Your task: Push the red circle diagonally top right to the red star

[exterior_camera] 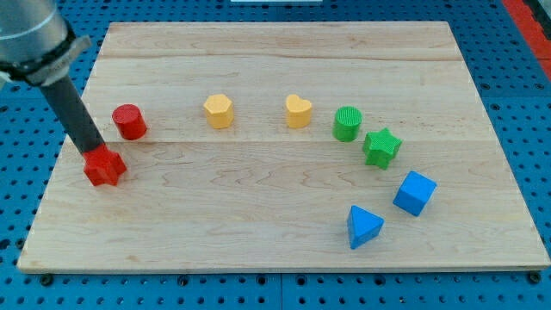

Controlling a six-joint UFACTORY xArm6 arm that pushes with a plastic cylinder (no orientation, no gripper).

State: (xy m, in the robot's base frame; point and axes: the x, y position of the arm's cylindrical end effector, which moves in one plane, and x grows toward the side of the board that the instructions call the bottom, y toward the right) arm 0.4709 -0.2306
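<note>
The red circle [129,121] stands near the board's left side. The red star [104,166] lies just below and to the left of it. The dark rod comes down from the view's top left, and my tip [93,149] sits at the top left edge of the red star, touching or nearly touching it. The tip is left of and below the red circle, a short gap away.
A yellow hexagon [219,110] and a yellow heart [298,111] stand in the middle row. A green circle [348,123] and a green star [380,147] lie to the right. A blue cube [414,192] and a blue triangle [362,226] sit at the lower right. The wooden board [258,232] rests on a blue pegboard.
</note>
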